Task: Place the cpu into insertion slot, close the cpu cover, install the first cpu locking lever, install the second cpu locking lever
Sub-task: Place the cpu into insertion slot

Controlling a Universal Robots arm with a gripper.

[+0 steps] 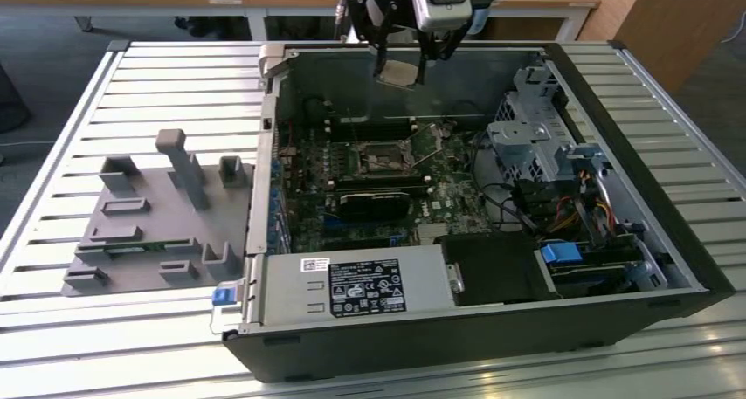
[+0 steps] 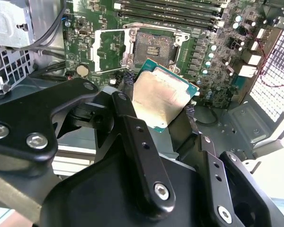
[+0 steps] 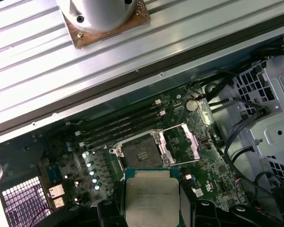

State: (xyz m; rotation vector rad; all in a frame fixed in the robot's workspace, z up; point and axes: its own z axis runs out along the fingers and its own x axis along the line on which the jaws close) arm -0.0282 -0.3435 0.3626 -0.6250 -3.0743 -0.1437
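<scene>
slatted aluminium table (image 1: 175, 76) carries an open computer case (image 1: 466, 338) lying on its side, with a grey moulded fixture (image 1: 152, 216) well off to the gripper's side. the gripper (image 1: 403, 65) hangs above the open case, its black fingers (image 2: 128, 118) closed partway onto opposite edges of the cpu (image 2: 162, 97). the chip sits tilted between them, its pale silvery face turned toward the second wrist camera. well below the gripper and apart from the chip, the insertion slot (image 2: 154, 47) lies bare on the green board, its dark centre uncovered. the cpu cover (image 2: 127, 53) stands swung open just beside the slot. in both wrist views the slot shows just past the held chip's outer edge.
</scene>
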